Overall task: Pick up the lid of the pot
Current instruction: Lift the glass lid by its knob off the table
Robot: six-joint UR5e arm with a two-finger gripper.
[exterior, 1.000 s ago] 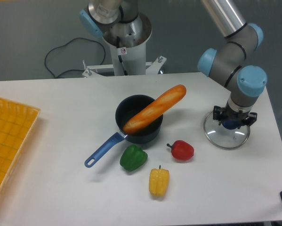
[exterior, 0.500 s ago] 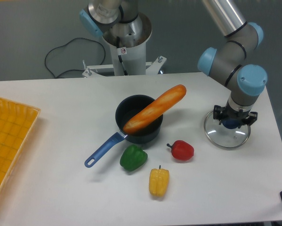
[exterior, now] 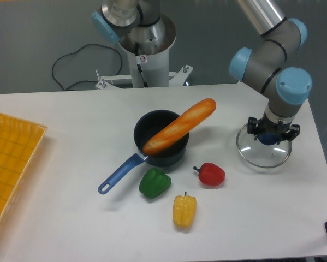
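A pale counter (exterior: 87, 164) carries everything, and the robot arm (exterior: 287, 41) comes down over its right side from the top. At the left edge, cut off by the frame, is a yellow slatted crate (exterior: 21, 158). Right of the crate and well apart from it is a black pan (exterior: 144, 126), its blue handle (exterior: 121, 173) pointing toward the lower left. A toy baguette (exterior: 179, 126) lies slantwise across the pan, its upper end past the rim. The clear pot lid (exterior: 261, 154) is near the right side, well apart from the pan, beneath the tool (exterior: 272, 135), whose fingers are closed on its knob; whether the lid touches the counter is hard to tell. Below the pan sit a yellow toy vegetable (exterior: 184, 212), a green toy pepper (exterior: 154, 183) near the handle, and a red toy vegetable (exterior: 212, 174) between the pan and the lid.
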